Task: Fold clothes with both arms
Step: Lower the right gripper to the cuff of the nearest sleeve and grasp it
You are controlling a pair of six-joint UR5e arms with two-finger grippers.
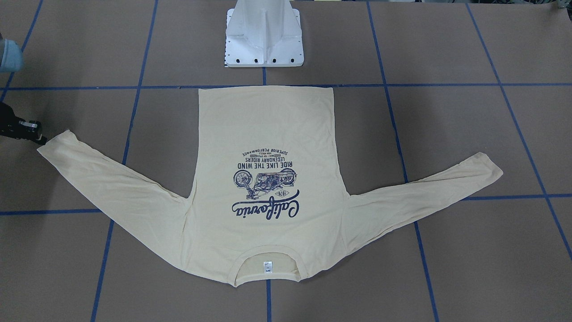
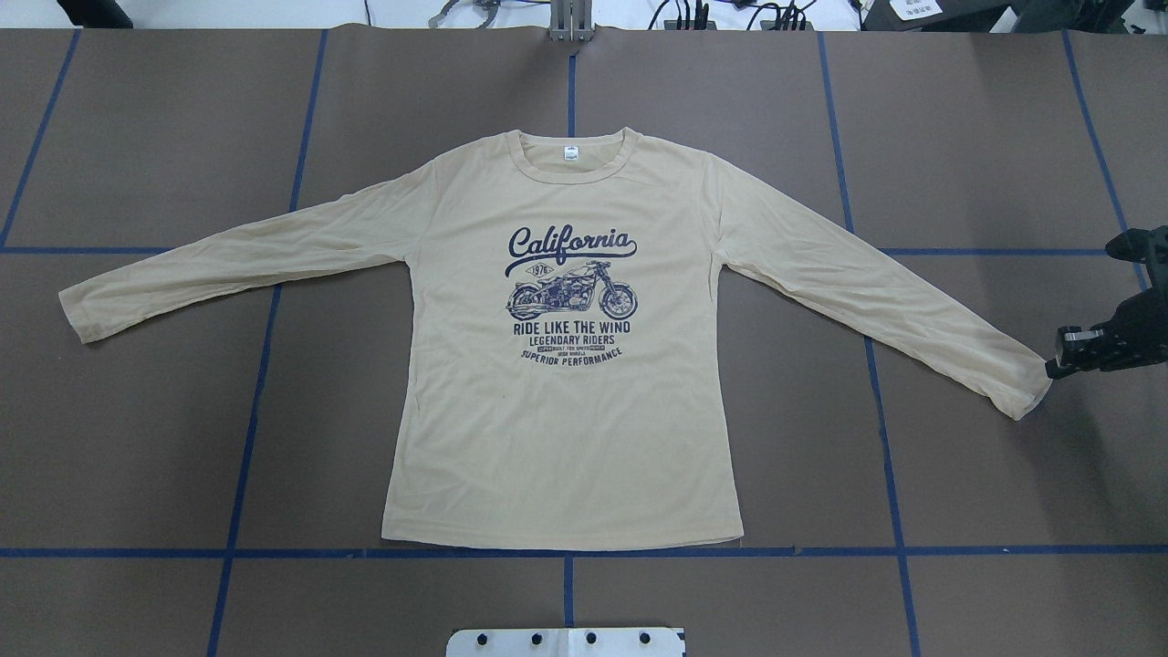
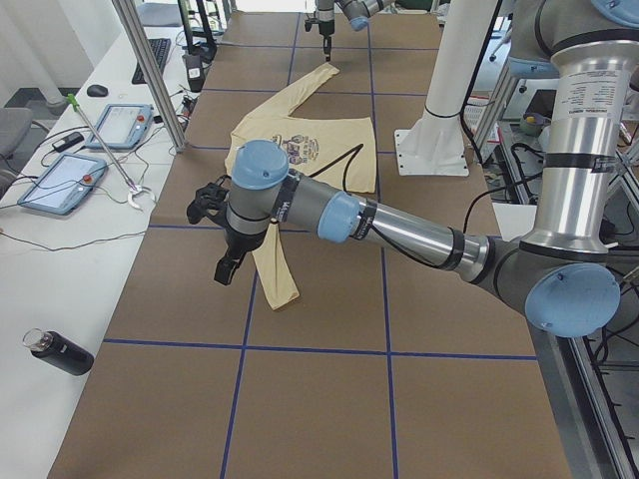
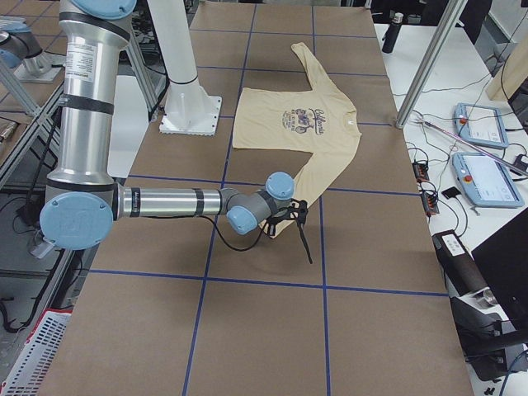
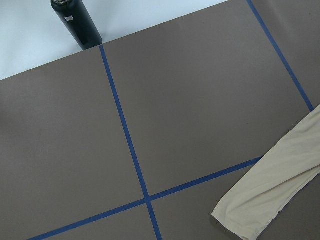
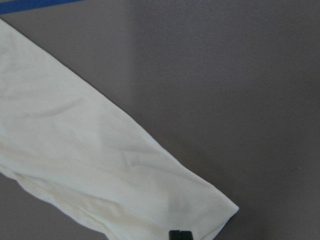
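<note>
Across the brown, blue-taped counter (image 2: 164, 137), the pale cream-yellow, soft long-sleeved T-shirt (image 2: 566, 438) lies flat and unfolded, sleeves spread, so folding likely begins with pinching the limp cuffs (image 2: 1027, 397): the black right tool (image 2: 1063, 360) sits at one, the black left tool (image 3: 228, 267) hangs near the other, the right one closed, the left one wide open.

T-shirt (image 2: 566, 429) flat on table (image 2: 137, 438), right fingers (image 2: 1057, 370) beside cuff (image 2: 1027, 397)

Bright, even overhead light; soft shadows. R wrist view close, T-shirt (image 6: 90, 160) washed-out, slightly soft.
</note>
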